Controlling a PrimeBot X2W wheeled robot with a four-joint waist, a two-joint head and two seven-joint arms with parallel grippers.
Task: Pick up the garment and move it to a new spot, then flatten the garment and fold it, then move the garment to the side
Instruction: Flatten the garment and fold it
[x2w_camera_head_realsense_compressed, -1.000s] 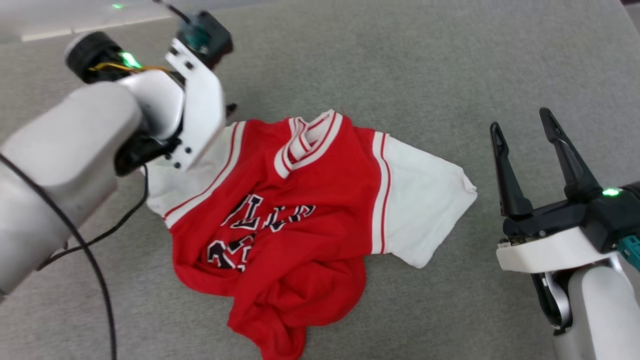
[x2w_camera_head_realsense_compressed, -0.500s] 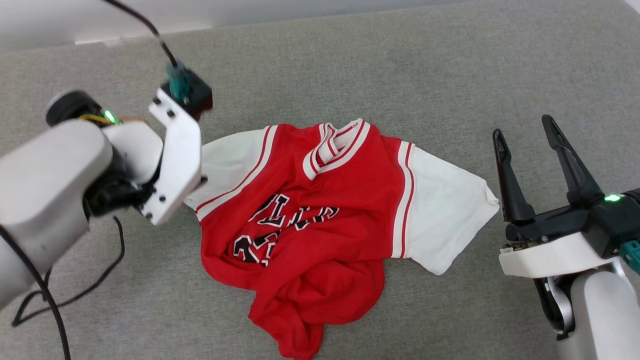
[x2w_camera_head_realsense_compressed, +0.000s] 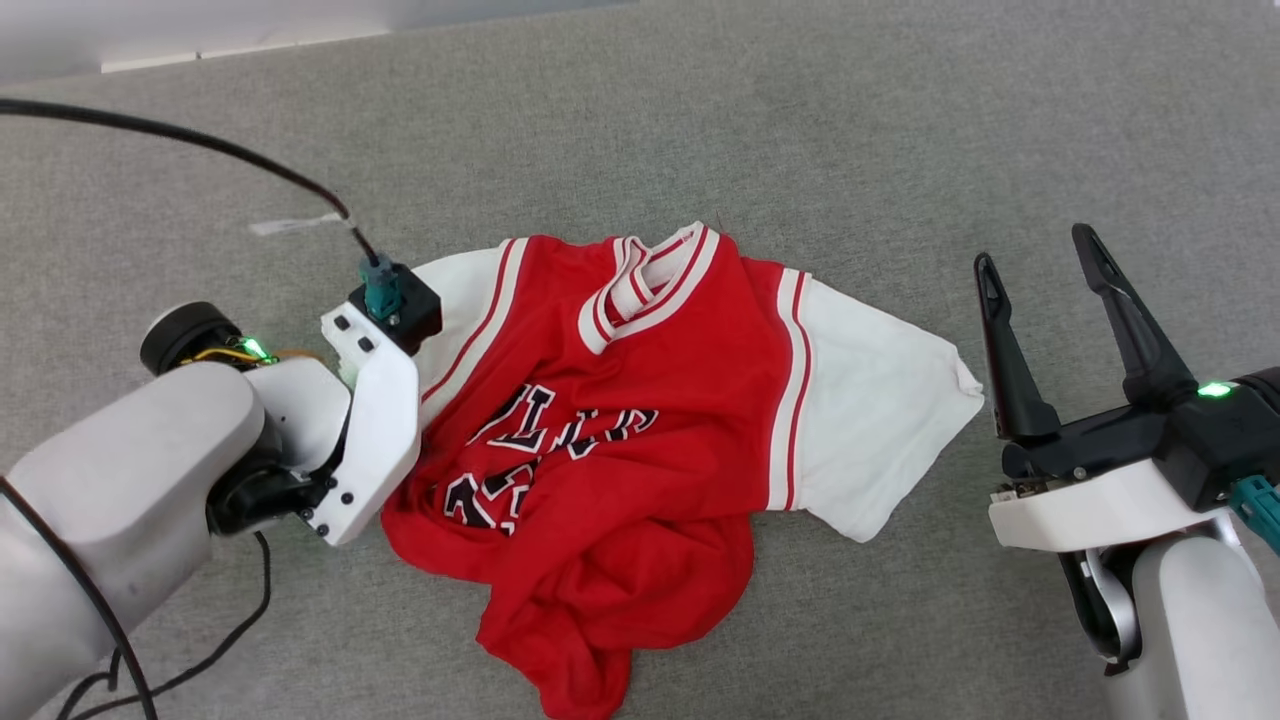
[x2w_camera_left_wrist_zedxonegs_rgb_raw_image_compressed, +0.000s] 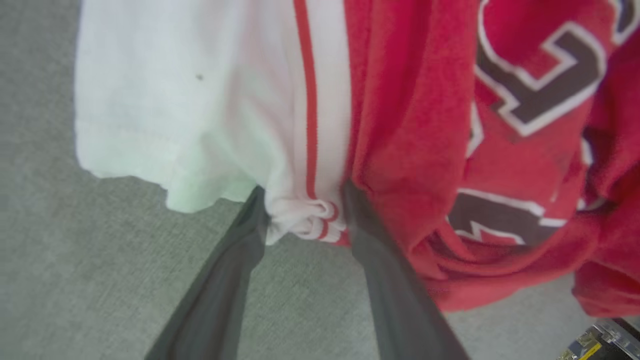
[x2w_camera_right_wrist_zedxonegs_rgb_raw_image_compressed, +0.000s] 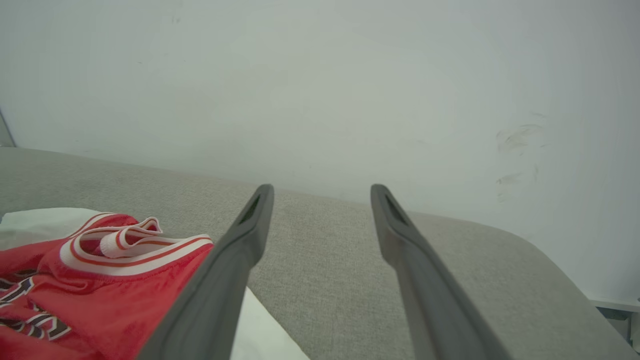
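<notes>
The garment (x2w_camera_head_realsense_compressed: 620, 430), a red jersey with white sleeves and black lettering, lies crumpled on the grey surface, collar toward the far side. My left wrist (x2w_camera_head_realsense_compressed: 375, 420) points down at the garment's left sleeve and covers the fingers. In the left wrist view, my left gripper (x2w_camera_left_wrist_zedxonegs_rgb_raw_image_compressed: 302, 200) stands open astride a bunched fold of striped sleeve trim (x2w_camera_left_wrist_zedxonegs_rgb_raw_image_compressed: 305, 222), which touches both fingers. The garment (x2w_camera_left_wrist_zedxonegs_rgb_raw_image_compressed: 400, 125) rests on the surface there. My right gripper (x2w_camera_head_realsense_compressed: 1035, 260) is open and empty, clear of the right sleeve. Its wrist view shows that gripper (x2w_camera_right_wrist_zedxonegs_rgb_raw_image_compressed: 320, 192) with the garment (x2w_camera_right_wrist_zedxonegs_rgb_raw_image_compressed: 100, 280) at lower left.
The grey fabric surface (x2w_camera_head_realsense_compressed: 800, 120) stretches all around the garment. A black cable (x2w_camera_head_realsense_compressed: 200, 150) arcs from the left edge to my left wrist. A pale wall (x2w_camera_right_wrist_zedxonegs_rgb_raw_image_compressed: 320, 75) rises behind the surface's far edge, which curves down at the right.
My left arm has come down from above the surface onto the garment's left sleeve, and its fingers have started to narrow around the trim. The right gripper has stayed put. The camera has shifted.
</notes>
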